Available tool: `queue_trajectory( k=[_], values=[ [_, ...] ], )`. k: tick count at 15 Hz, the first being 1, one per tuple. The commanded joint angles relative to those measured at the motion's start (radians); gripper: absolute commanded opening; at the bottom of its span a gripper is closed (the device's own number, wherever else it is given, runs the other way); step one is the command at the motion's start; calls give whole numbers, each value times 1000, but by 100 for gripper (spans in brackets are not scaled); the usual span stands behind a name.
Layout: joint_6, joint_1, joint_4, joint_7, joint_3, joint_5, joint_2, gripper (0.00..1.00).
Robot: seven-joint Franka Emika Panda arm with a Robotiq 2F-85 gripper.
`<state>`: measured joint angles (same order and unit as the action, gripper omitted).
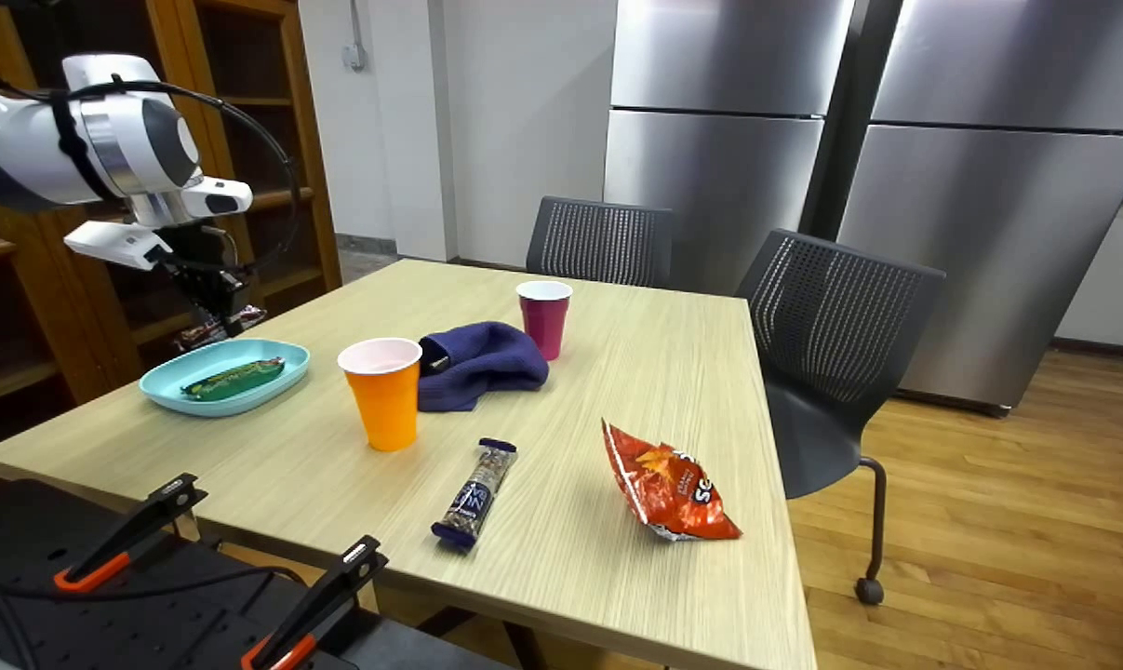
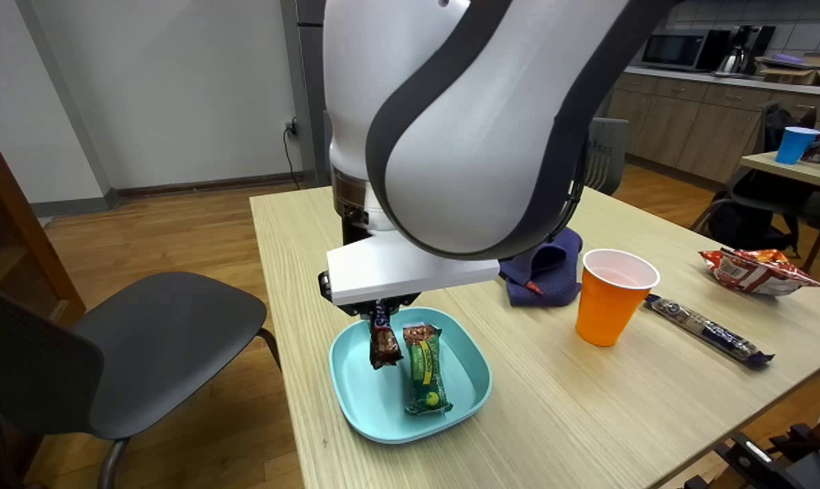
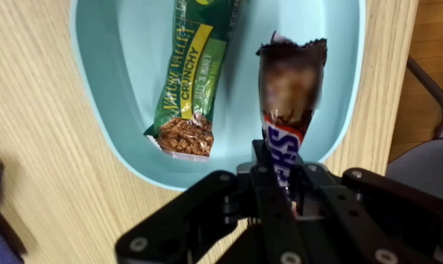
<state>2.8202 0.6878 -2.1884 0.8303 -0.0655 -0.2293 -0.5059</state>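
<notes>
Jaws of the black 2-finger gripper [image 3: 280, 157] stand narrow, clamped on 1 brown-wrapped chocolate bar [image 3: 290, 91] held over a light-blue rounded plastic dish [image 2: 372, 407]. Inside the dish lies 1 green-wrapped granola bar [image 3: 192, 80]. Work judged partway: grip done, release not yet. An orange tapered plastic cup [image 2: 610, 305] stands apart.

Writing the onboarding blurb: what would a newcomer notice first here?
Probably the tool, gripping a brown bar over the blue dish, where a green bar lies. Next, perhaps, the orange cup standing on the table near the purple cloth. Third, likely, the red bag lying near the table's edge.
</notes>
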Motion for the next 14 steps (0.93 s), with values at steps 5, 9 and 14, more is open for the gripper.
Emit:
queue_trajectory(
  k=[5, 9, 14],
  values=[
    [-31, 24, -6, 1, 2, 6, -17, 3],
    [-38, 31, -3, -9, 9, 14, -33, 3],
    [-23, 55, -15, 17, -22, 0, -14, 52]
  ],
)
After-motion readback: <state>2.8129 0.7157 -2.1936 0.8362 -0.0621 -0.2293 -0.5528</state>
